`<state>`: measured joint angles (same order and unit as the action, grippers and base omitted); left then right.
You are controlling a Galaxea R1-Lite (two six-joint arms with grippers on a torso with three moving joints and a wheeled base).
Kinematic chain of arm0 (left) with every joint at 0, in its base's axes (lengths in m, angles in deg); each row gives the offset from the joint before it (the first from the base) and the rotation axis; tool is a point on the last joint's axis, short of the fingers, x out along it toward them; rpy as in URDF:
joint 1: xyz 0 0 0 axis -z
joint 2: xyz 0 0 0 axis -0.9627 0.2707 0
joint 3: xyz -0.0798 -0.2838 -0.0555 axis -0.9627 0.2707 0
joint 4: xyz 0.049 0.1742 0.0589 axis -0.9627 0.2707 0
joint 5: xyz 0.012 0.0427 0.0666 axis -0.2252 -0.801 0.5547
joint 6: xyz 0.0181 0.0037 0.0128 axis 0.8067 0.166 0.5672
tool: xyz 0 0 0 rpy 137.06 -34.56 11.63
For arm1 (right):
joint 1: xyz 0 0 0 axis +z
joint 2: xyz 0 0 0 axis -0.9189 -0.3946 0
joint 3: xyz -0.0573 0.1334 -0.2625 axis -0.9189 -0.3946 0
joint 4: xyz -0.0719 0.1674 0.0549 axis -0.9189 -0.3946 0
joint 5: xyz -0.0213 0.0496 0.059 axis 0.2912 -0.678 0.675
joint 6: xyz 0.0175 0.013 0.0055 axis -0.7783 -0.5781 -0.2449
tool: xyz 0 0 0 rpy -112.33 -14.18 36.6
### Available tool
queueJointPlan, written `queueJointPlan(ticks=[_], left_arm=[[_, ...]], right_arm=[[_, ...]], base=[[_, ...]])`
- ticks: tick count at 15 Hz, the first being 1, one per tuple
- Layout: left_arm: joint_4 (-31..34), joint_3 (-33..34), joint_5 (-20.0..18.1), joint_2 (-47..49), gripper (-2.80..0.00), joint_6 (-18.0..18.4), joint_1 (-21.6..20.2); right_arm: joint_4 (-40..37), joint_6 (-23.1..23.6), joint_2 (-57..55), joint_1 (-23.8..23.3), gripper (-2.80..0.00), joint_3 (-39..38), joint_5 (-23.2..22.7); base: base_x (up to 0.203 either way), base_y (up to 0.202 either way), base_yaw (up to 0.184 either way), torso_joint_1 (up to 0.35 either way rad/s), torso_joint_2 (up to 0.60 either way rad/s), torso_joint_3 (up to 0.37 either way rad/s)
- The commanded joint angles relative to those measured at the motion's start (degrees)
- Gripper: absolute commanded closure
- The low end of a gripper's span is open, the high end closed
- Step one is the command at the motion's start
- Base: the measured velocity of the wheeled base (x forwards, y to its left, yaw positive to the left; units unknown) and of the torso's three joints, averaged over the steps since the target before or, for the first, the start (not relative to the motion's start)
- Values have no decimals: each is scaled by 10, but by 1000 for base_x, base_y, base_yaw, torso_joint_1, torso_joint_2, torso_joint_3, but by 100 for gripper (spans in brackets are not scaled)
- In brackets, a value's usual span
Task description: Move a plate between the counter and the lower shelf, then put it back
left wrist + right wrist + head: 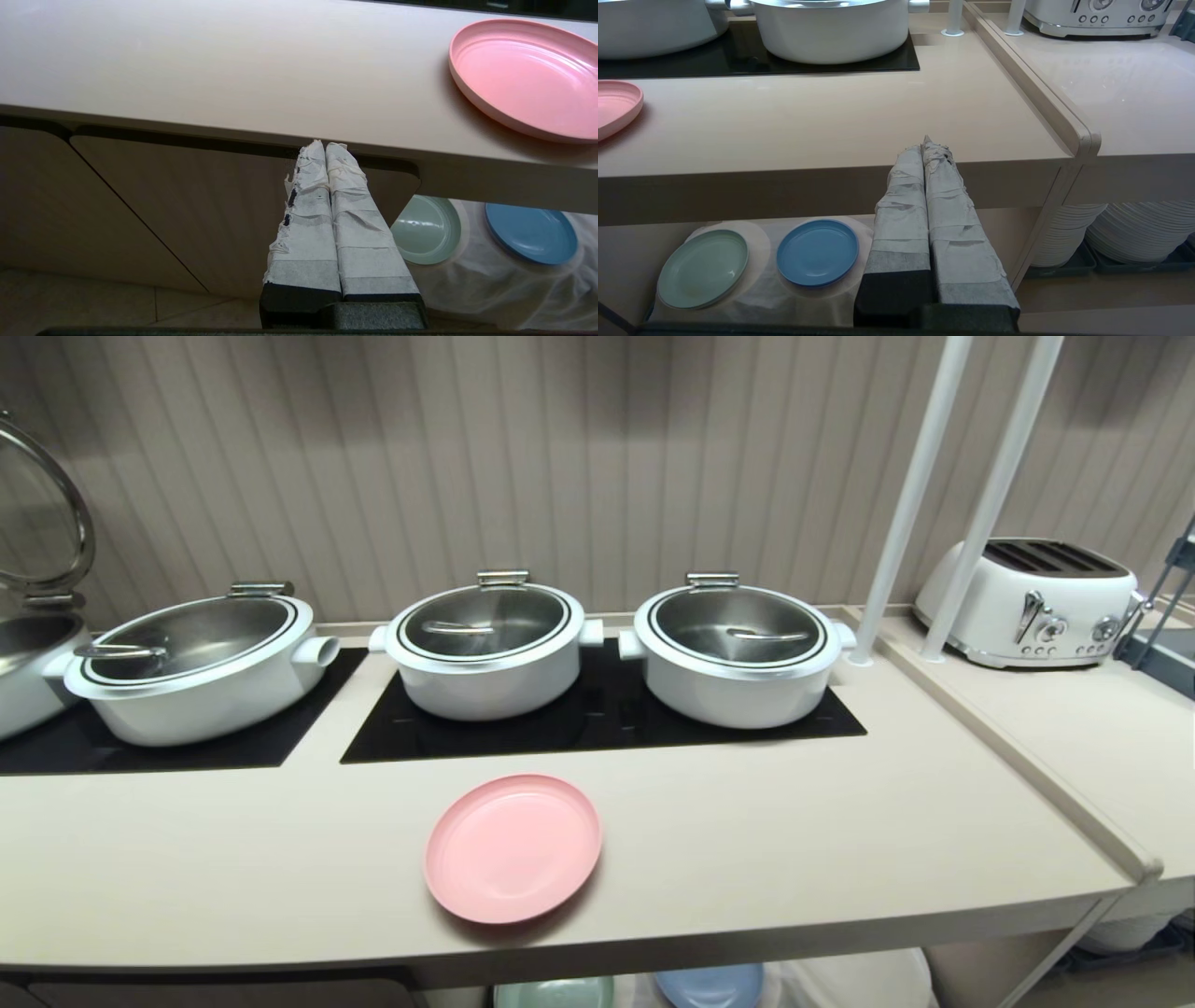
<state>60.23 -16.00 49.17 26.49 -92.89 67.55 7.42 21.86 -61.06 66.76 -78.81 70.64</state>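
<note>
My left gripper (pixel 325 145) pinched together, empty, level with the counter (pixel 794 840) edge — right gripper (pixel 926 142) likewise. Pink plate (pixel 513 847) sits on the counter; lower shelf (pixel 752 289) holds mint-green plate (pixel 703 269), blue plate (pixel 817 252).

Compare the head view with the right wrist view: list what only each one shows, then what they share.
Only the head view: the two leftmost pots, and the pink plate whole on the counter.
Only the right wrist view: the right gripper, shut, at the counter's front edge; the lower shelf with its white cloth; stacked white plates.
Both: the pink plate, counter, toaster, mint-green plate and blue plate.
</note>
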Motion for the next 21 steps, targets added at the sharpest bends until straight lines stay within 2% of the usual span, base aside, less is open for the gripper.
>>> queueJointPlan(ticks=[1, 3, 5, 9, 14, 21], left_arm=[[-6, 0, 1, 0, 0, 0, 3], [-7, 0, 5, 0, 0, -2, 11], [-7, 0, 5, -6, 0, -1, 44], [1, 0, 5, -37, 0, -7, 51], [10, 0, 1, -154, 0, -11, 66], [11, 0, 2, -158, 0, -11, 67]], right_arm=[[0, 0, 0, 0, 0, 0, 0], [0, 0, 0, 0, 0, 0, 0], [0, 0, 0, 0, 0, 0, 0], [0, 0, 0, 0, 0, 0, 0], [0, 0, 0, 0, 0, 0, 0], [0, 0, 0, 0, 0, 0, 0]], base=[[0, 0, 0, 0, 0, 0], [0, 0, 0, 0, 0, 0], [0, 0, 0, 0, 0, 0], [0, 0, 0, 0, 0, 0], [0, 0, 0, 0, 0, 0], [0, 0, 0, 0, 0, 0]])
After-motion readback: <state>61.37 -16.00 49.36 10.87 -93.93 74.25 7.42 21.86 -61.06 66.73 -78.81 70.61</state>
